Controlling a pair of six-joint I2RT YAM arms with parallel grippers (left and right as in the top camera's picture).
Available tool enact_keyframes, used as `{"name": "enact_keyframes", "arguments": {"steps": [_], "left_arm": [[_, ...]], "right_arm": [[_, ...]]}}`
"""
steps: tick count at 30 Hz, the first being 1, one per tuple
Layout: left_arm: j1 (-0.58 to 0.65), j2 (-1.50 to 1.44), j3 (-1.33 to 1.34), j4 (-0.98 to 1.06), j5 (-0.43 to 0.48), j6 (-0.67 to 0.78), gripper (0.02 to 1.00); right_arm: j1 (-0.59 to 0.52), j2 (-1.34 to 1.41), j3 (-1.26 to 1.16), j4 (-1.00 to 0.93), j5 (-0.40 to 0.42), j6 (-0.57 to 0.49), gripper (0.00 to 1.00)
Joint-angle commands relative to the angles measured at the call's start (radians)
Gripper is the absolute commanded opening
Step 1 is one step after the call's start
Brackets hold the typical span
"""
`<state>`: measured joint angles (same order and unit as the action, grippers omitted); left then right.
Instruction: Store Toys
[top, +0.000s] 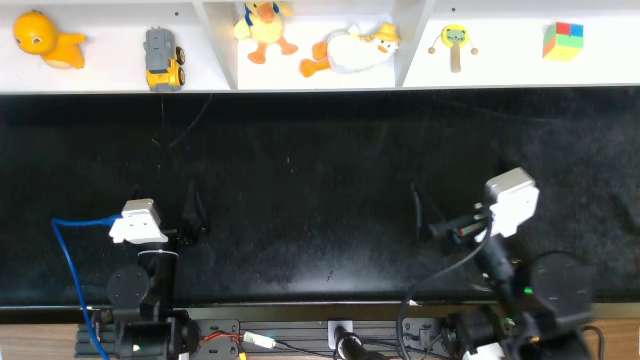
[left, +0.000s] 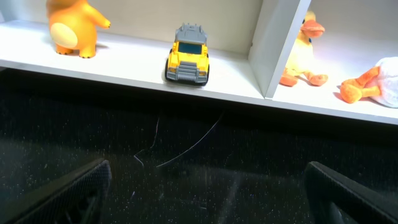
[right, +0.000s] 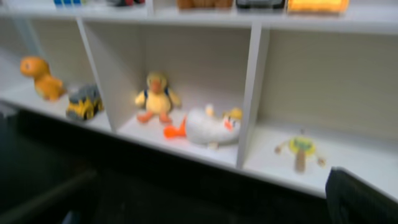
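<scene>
- My left jaws gape wide, empty, over the worktop (top: 320, 170); the yellow truck (left: 187, 55) sits well beyond them on the shelf (left: 124, 57).
- My right jaws gape wide too, empty; the plush duck (right: 157, 96) sits in the shelf's middle compartment.

Overhead camera looks straight down; both wrist cameras face the shelf (top: 110, 72), sharing the yellow truck (left: 187, 55).

No readable text, label, number or sign stands on anything in these views.
</scene>
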<state>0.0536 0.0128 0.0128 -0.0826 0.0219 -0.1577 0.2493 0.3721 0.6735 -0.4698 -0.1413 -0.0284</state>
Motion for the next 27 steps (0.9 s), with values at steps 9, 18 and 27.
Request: {"name": "enact_keyframes", "arguments": {"steps": [9, 18, 27], "left_arm": [[-0.005, -0.010, -0.005, -0.001, 0.002, 0.007, 0.998], [-0.005, -0.010, -0.005, -0.001, 0.002, 0.007, 0.998], [-0.005, -0.010, -0.005, -0.001, 0.002, 0.007, 0.998]], "right_arm": [[-0.003, -0.373, -0.518, 0.246, 0.038, 0.311, 0.996], [-0.003, -0.370, -0.669, 0.395, 0.174, 0.441, 0.996], [-0.003, -0.370, -0.669, 0.396, 0.185, 0.416, 0.996]]}}
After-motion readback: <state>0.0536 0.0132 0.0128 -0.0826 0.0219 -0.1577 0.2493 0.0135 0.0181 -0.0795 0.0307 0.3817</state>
